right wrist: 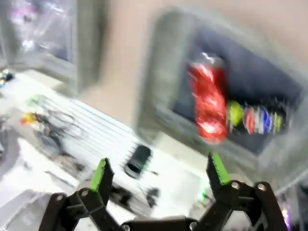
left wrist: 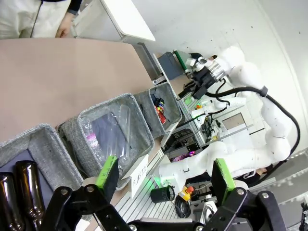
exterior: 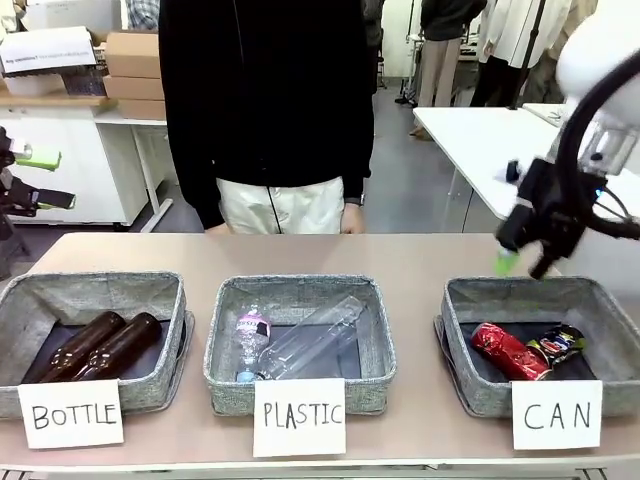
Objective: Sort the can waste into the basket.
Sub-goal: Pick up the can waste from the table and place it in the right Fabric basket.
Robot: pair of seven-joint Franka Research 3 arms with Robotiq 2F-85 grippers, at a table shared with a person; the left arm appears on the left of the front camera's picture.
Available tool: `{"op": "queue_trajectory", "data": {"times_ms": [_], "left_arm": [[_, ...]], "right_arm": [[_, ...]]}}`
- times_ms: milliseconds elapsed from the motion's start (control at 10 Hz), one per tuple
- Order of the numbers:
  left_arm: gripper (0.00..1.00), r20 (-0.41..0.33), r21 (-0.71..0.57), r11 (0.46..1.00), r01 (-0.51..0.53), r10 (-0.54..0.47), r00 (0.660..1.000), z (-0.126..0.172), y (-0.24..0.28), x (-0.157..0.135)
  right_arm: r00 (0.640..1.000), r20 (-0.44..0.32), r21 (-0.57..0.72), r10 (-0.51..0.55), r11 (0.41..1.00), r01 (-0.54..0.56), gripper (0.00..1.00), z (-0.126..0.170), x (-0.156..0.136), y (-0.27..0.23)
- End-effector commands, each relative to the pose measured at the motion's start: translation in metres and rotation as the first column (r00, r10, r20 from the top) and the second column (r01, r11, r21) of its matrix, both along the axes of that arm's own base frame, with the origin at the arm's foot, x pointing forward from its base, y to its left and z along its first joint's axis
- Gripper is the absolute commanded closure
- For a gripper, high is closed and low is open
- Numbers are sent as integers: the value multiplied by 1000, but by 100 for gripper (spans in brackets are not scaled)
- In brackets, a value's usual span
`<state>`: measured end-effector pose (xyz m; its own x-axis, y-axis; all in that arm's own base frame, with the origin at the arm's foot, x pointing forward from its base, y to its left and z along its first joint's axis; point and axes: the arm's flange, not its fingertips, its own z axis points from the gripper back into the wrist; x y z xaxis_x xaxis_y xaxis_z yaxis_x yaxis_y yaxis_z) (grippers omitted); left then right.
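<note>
Red can [exterior: 509,351], dark can [exterior: 556,345] side by side in CAN basket [exterior: 462,345].

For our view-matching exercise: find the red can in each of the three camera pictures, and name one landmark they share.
Front view: red can lies lower right, inside the CAN basket.
Left wrist view: red can sits small, just right of centre, in the farthest basket.
Right wrist view: red can is blurred, right of centre, in the basket.
Shared landmark: the dark can beside it.

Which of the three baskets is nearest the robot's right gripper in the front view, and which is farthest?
From the right gripper:
1. CAN basket, right end, just below it, holding both cans.
2. PLASTIC basket, middle.
3. BOTTLE basket, far left end.
</note>
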<state>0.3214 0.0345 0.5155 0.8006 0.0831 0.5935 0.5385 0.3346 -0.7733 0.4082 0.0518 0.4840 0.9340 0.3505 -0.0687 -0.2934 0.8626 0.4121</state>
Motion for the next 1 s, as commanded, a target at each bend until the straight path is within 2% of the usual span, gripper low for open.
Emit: {"op": "queue_trajectory", "data": {"times_ms": [0,100,200,300,400,500,900], "left_arm": [[0,-4,-5,1000,9,-9,1000,2,1,-2],[0,-4,-5,1000,9,-9,1000,2,1,-2],[0,-4,-5,1000,9,-9,1000,2,1,-2],[0,-4,-5,1000,9,-9,1000,2,1,-2],[0,-4,-5,1000,9,-9,1000,2,1,-2],[0,-4,-5,1000,9,-9,1000,2,1,-2],[0,-4,-5,1000,9,-9,1000,2,1,-2]], "right_arm": [[979,204,611,-13,783,-117,0,42,12,16],[973,206,796,100,562,-226,0,56,14,14],[969,225,878,99,411,-246,0,58,17,7],[971,223,926,87,291,-238,0,52,18,-4],[977,214,955,-6,213,-208,0,40,18,-19],[986,163,591,-27,803,-76,0,76,17,12],[986,163,591,-27,803,-76,0,76,17,12]]}}
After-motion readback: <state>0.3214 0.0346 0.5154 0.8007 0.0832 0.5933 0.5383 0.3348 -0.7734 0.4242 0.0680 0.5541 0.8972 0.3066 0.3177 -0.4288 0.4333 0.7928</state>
